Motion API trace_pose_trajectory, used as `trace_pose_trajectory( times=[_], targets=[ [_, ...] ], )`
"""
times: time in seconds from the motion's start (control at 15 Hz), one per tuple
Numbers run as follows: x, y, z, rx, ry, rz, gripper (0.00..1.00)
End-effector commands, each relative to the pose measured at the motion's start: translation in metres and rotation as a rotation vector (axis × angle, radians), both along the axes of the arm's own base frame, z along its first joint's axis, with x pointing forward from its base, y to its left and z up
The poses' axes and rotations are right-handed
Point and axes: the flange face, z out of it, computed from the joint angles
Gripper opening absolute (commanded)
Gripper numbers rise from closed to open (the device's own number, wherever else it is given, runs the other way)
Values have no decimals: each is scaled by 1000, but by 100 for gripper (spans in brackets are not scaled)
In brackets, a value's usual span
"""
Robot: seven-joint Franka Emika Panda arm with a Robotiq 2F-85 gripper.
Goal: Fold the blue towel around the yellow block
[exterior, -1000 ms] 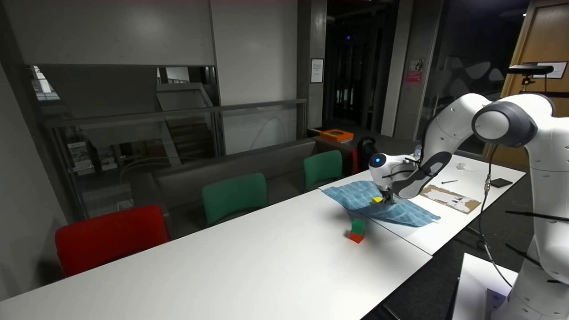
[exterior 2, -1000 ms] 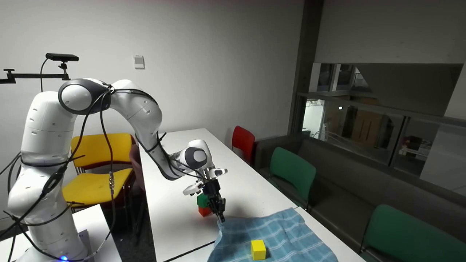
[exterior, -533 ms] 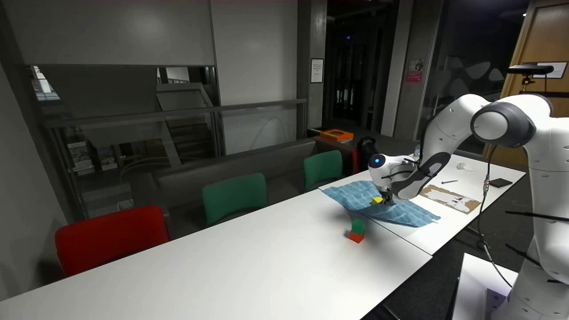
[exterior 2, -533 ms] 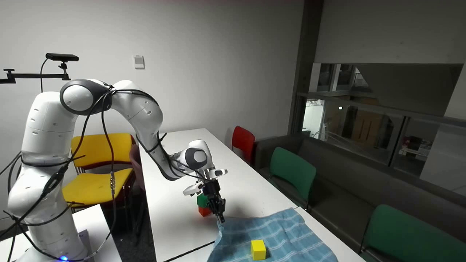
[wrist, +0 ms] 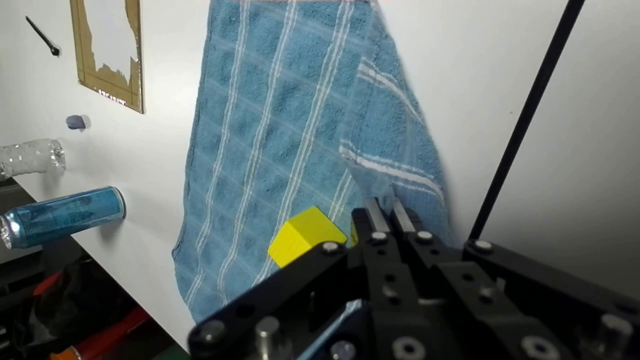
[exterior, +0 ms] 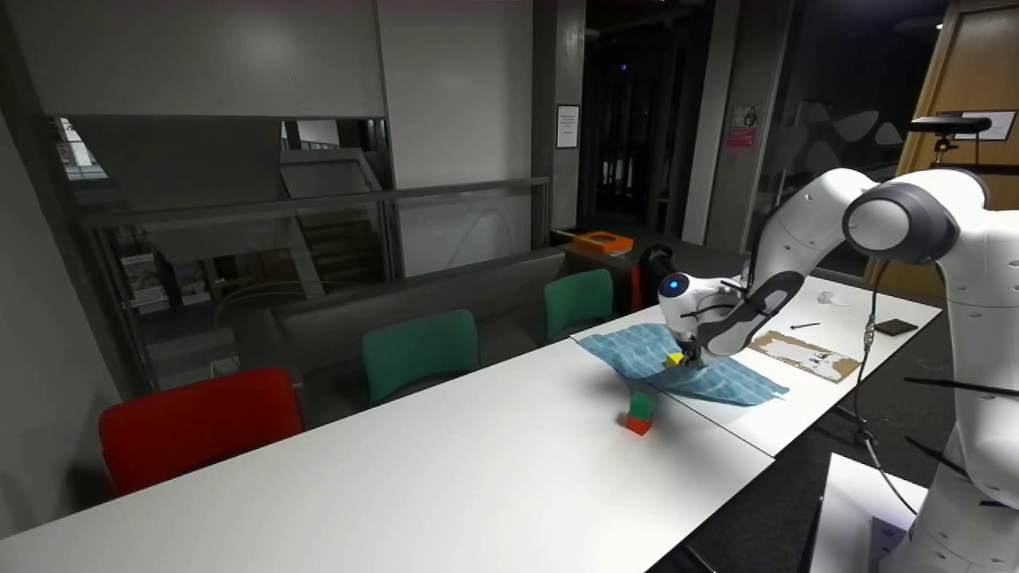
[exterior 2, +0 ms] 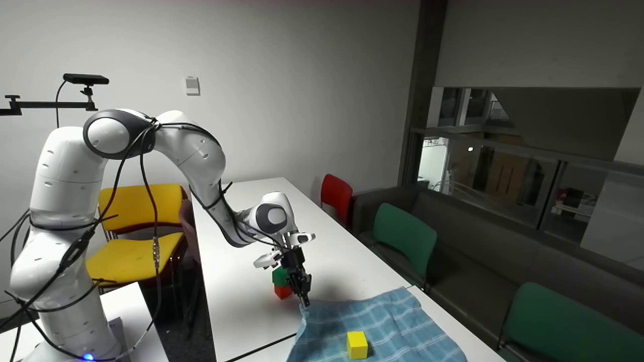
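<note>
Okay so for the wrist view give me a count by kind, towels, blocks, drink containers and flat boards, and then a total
Towels: 1 (blue towel)
Blocks: 1 (yellow block)
Drink containers: 2 (blue can; clear bottle, partly out of frame)
Flat boards: 1 (brown-and-white board)
Total: 5

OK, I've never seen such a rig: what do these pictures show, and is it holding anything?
It's a white robot arm ending in a black gripper with two fingers. The exterior views watch from two different places outside; the wrist view looks past the gripper from the arm itself. On the white tabletop lies a blue towel, with a yellow block on it. A green-and-red stack stands off the towel; the wrist view also shows a blue can. The gripper looks closed on a turned-back part of the towel; the block isn't held.
</note>
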Motion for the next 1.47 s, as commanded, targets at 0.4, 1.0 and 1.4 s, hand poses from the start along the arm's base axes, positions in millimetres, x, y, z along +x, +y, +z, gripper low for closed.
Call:
trace_pose_trajectory(
  times=[0.4, 1.0, 1.4],
  targets=[
    [29, -53, 45, 60, -69, -124, 1],
    [65, -89, 38, 130, -90, -233, 1],
    [87, -113, 34, 150, -76, -305, 1]
  ],
)
